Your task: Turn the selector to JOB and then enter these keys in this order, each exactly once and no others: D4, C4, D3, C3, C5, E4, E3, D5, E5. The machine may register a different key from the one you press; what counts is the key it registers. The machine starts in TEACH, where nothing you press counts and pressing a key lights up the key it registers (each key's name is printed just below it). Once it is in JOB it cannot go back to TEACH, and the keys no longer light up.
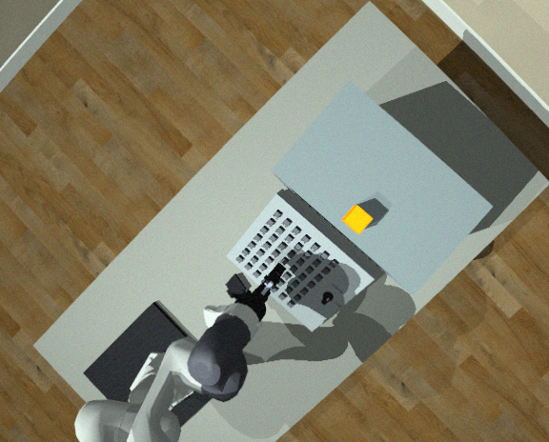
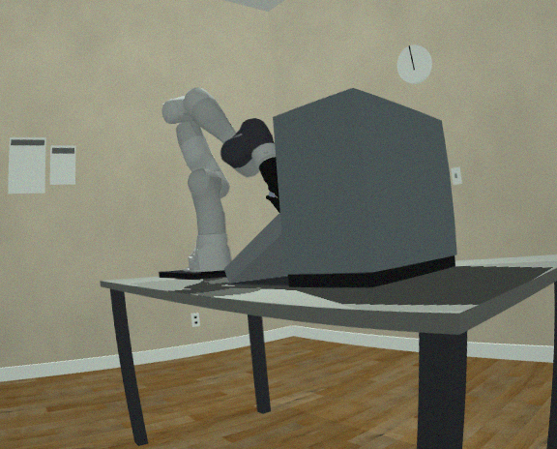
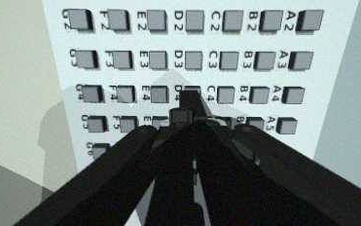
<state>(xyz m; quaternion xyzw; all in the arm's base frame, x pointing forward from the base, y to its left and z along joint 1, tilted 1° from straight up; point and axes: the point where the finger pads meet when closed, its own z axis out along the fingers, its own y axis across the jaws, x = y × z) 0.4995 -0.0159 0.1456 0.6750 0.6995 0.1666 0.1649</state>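
Observation:
The sloped white key panel (image 1: pixel 309 320) (image 3: pixel 335 44) carries rows of grey keys; none shows lit. My gripper (image 1: pixel 280 267) (image 3: pixel 188 104) is shut and empty. Its tips hang over the panel; in the wrist view they cover part of key D4 (image 3: pixel 192 89). Whether they touch it I cannot tell. Keys D3 (image 3: pixel 194 60), C3 (image 3: pixel 229 60), E3 (image 3: pixel 158 60), C4 (image 3: pixel 226 94) and E4 (image 3: pixel 160 94) show plainly. E5 and C5 are mostly hidden by the gripper, and D5 is hidden. The black selector (image 1: pixel 327 298) lies in shadow; its setting is unreadable.
The tall blue-grey cabinet (image 1: pixel 385 157) (image 2: pixel 362 194) stands right behind the panel. An orange block (image 1: pixel 357 219) sits on its top. A dark base slab (image 1: pixel 132 348) lies under the arm, on the table (image 1: pixel 209 190). The arm's shadow falls over part of the panel.

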